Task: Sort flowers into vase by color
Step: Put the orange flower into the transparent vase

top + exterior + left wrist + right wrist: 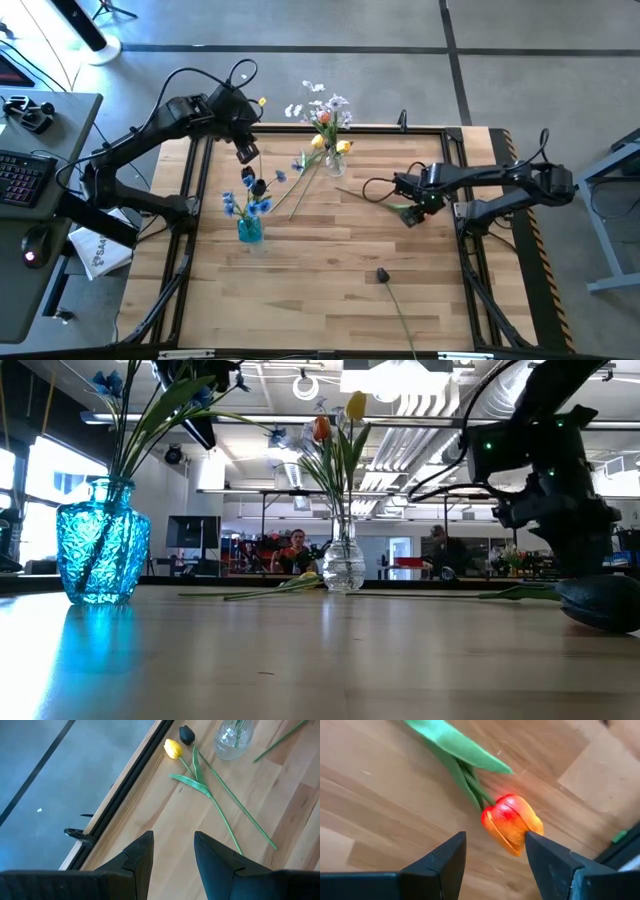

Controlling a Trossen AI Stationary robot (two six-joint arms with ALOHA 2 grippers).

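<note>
Over on the left side of the wooden bench (pixel 300 280), the blue glass vase (pixel 249 230) is standing upright and holding blue blossoms (pixel 232 204) on green stems. Just behind it, the left hand (pixel 246 153) is hovering above the bench near the far edge, its fingers (pixel 137 857) parted by a narrow gap and holding nothing. Its wrist view is looking down on a yellow tulip (pixel 173 749) lying flat on the wood beside a dark purple tulip head (pixel 187 735), both close to the foot of the clear glass vase (pixel 232 740). Toward the middle of the far edge, that clear vase (pixel 334 160) is standing upright and carrying an orange-red tulip (pixel 321 428), a yellow tulip and white-lilac sprigs (pixel 325 103). Loose stems (pixel 305 185) are lying slantwise on the bench between the two vases. Further right, the right hand (pixel 418 212) is sitting low over the wood, fingers (pixel 442 862) spread fairly wide and gripping nothing, with an orange-red tulip head (pixel 511 823) lying on the bench just ahead of the gap between them, its green leaves (pixel 455 750) trailing away. Nearer the front edge, a dark purple tulip (pixel 382 275) is lying alone, its stem running toward the front.
</note>
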